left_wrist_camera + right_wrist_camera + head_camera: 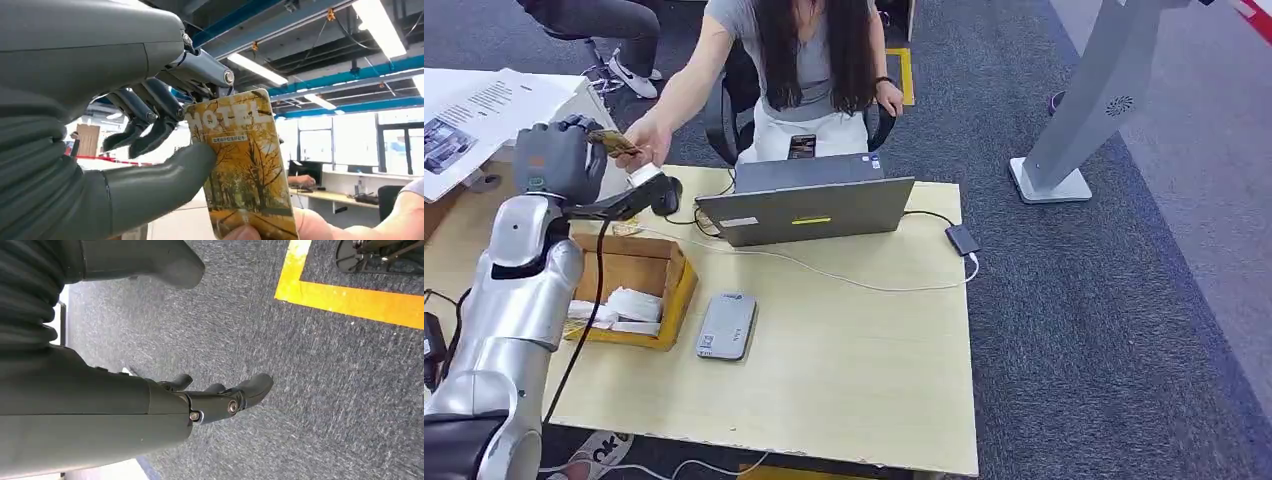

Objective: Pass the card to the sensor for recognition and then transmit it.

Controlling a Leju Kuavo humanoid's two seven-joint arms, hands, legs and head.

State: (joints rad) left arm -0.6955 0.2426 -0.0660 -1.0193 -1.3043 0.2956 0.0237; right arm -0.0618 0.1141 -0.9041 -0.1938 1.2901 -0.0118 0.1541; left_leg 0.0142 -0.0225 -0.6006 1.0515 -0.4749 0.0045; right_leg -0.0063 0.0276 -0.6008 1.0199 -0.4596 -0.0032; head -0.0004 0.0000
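Raising the left hand (561,157) high at the far left of the table (854,370), past the far edge of the wooden box (636,262). Pinching the card (614,143) between thumb (165,175) and upper fingers (200,70), the other fingers curling loosely beside it without touching. Showing a yellow autumn-tree print on the card (245,165) with "HOTEL" lettered across one end. Meeting a person's hand (649,140) at the card's other end, a fingertip (242,233) pressing on that edge (so both hands touching the card at once). Sitting behind the table, far side, the person (799,60) reaching an arm out to the left.

Hanging the right hand (215,400) over grey carpet (320,390) beside a yellow floor line (350,297), holding nothing, fingers bent partway with the thumb standing apart.

Lying near the table's middle-left, just right of the box, a grey sensor (727,325). Standing open at the far side, a laptop (809,205), its cable running right to a small adapter (962,239) at the table edge. Resting inside the box, some white items (629,305), possibly cards or paper, too small to tell.
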